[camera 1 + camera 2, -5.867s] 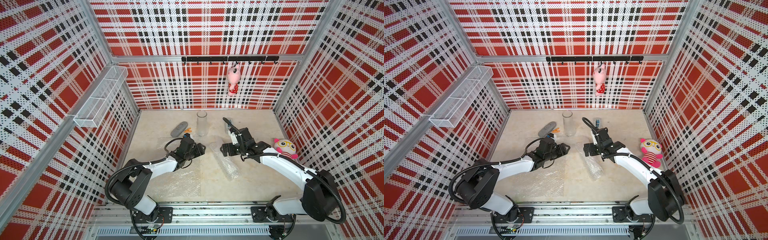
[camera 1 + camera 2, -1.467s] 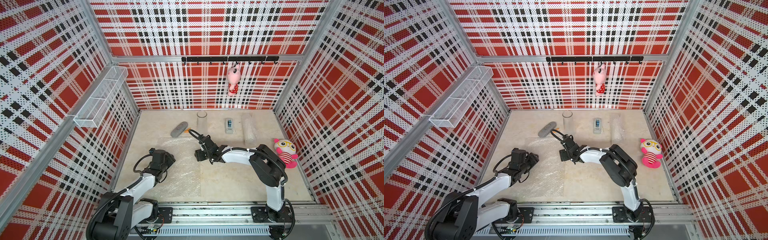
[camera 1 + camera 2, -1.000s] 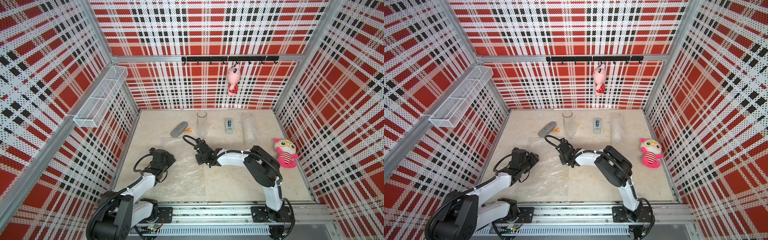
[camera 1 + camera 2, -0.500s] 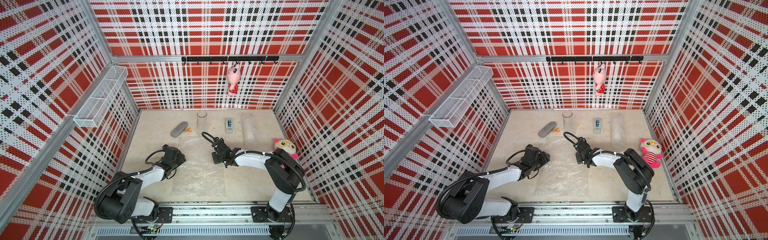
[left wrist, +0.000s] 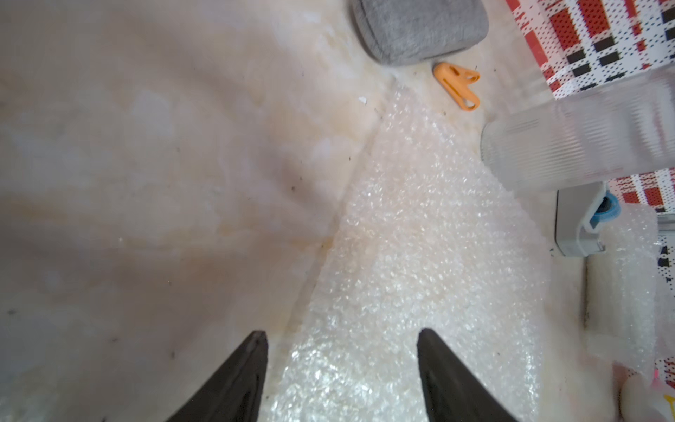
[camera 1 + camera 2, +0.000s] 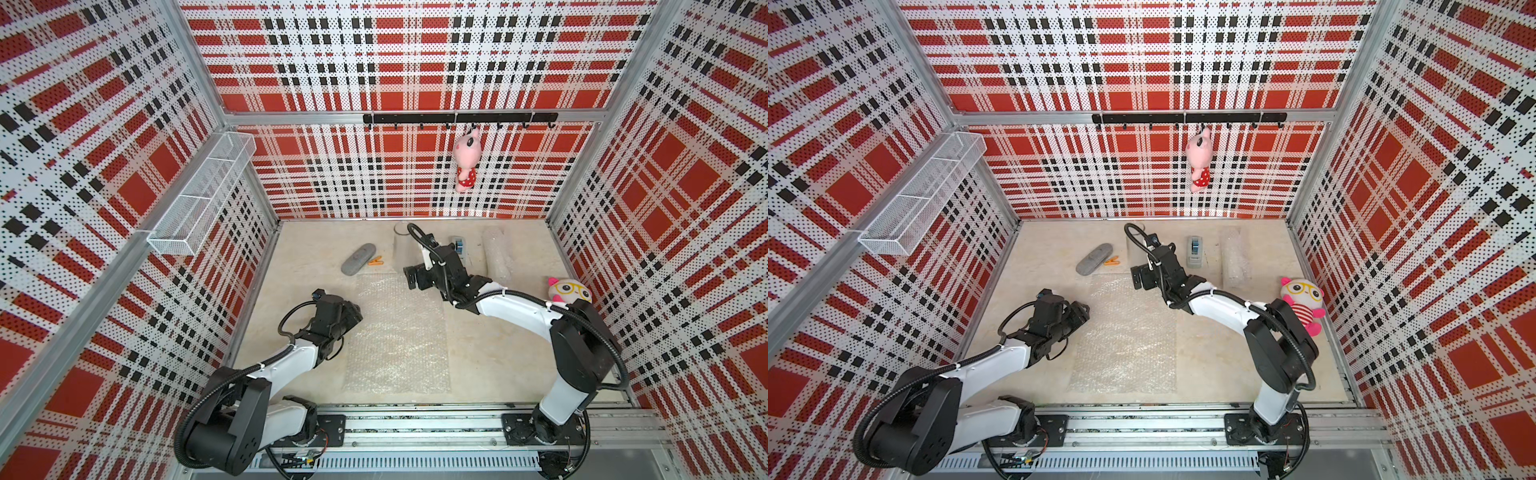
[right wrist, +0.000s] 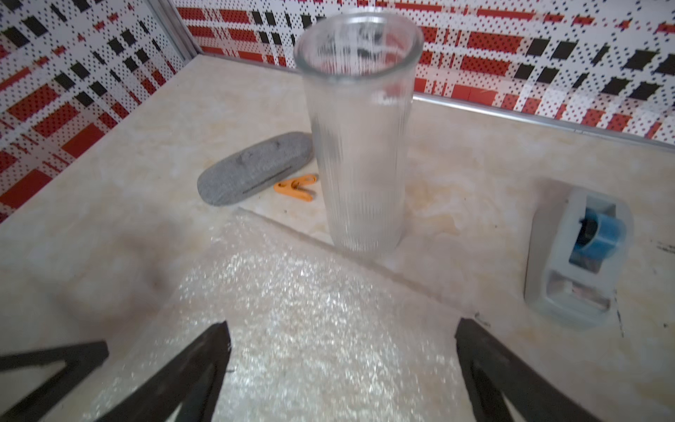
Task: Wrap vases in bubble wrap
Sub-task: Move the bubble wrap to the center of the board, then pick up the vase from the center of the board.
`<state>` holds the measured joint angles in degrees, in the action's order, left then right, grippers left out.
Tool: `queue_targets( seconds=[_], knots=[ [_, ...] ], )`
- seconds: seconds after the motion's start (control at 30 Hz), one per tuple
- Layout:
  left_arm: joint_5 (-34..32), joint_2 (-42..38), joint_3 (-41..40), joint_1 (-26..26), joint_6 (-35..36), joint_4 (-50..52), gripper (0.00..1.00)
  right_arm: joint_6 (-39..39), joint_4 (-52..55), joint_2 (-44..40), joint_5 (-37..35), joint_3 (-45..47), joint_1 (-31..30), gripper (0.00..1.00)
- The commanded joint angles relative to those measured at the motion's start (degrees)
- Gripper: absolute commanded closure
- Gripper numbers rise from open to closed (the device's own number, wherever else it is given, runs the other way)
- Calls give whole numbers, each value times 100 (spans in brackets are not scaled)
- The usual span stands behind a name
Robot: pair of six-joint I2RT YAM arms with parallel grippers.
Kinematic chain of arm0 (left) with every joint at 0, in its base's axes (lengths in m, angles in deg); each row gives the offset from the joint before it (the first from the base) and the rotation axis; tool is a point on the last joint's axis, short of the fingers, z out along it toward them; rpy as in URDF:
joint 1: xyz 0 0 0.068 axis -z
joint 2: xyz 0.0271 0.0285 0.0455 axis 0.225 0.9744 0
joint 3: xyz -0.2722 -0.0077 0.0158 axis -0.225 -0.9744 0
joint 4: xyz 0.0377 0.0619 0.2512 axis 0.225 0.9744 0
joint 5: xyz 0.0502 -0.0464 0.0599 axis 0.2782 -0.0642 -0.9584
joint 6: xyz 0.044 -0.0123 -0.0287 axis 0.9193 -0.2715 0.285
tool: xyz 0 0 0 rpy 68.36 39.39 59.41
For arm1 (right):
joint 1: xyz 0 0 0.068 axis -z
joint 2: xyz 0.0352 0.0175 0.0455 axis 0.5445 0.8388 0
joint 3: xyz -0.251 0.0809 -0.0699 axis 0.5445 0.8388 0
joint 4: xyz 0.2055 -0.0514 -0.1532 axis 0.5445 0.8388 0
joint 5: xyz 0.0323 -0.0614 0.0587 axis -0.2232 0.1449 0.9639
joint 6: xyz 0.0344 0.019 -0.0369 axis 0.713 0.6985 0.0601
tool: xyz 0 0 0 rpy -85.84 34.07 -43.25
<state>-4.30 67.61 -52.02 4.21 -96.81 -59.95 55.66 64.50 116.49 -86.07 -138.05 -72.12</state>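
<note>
**Legible markings: none on record**

No text, label, brand, number or sign can be read in any view. The grey tape dispenser [image 7: 548, 255], at the right of the right wrist view, is too blurred to tell whether it bears any marking; in both top views it is too small to tell.

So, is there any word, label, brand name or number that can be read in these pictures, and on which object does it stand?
None can be read.
The tape dispenser, the grey case, the glass vase and the orange clip show no lettering.
The hanging plush toy and the plush toy on the table show only dots and stripes, no letters.
</note>
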Motion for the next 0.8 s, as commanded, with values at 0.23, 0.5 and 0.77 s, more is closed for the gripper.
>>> queue_targets(
  seconds=[0.23,0.5,0.77],
  knots=[
    [142,241,-162,212,74,-331,31,-753,231,1191,-139,-1964,115,0],
    [195,314,-154,212,109,-384,31,-369,622,1840,-237,-2853,264,0],
    [225,309,-211,195,135,-432,31,-308,396,2374,-345,-3131,284,0]
  ],
)
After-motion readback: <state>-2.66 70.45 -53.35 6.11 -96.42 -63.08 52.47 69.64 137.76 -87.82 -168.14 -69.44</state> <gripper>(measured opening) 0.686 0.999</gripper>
